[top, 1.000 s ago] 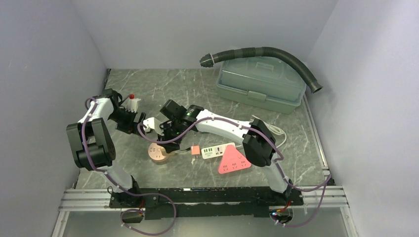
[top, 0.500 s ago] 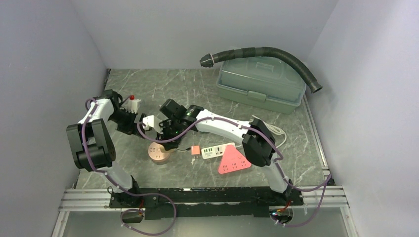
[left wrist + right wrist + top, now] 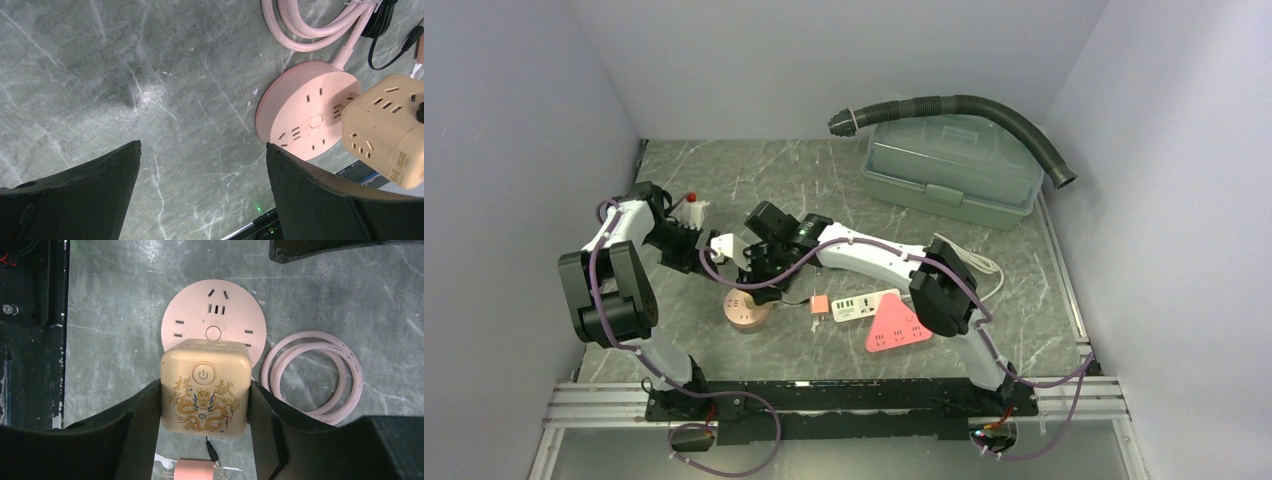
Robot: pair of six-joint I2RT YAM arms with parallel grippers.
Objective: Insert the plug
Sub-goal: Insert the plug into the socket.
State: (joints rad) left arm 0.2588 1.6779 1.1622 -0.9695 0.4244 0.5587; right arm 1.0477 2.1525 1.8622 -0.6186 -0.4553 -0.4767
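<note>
Right claw (image 3: 205, 412) is pinching the cream cube adapter (image 3: 205, 375) by two opposite side faces, with the power-button face toward the wrist camera. The cube hangs over the 6 o'clock part of the round pink socket hub (image 3: 200, 315), which lies flat on the marble surface (image 3: 115, 315). Whether cube and hub touch cannot be told, and the cube's prongs are hidden beneath it. Left claw (image 3: 202, 152) is spread and empty, with the hub at its 3 o'clock. Assessment: seating is not yet done. Recommended: square the cube to one slot group on the hub, centre it there, then press straight down without tilt. Risk: the hub is unrestrained and may slide or tip under an off-centre load. The coiled pink cable (image 3: 312, 375), at 3 o'clock of the cube, should be avoided.
</note>
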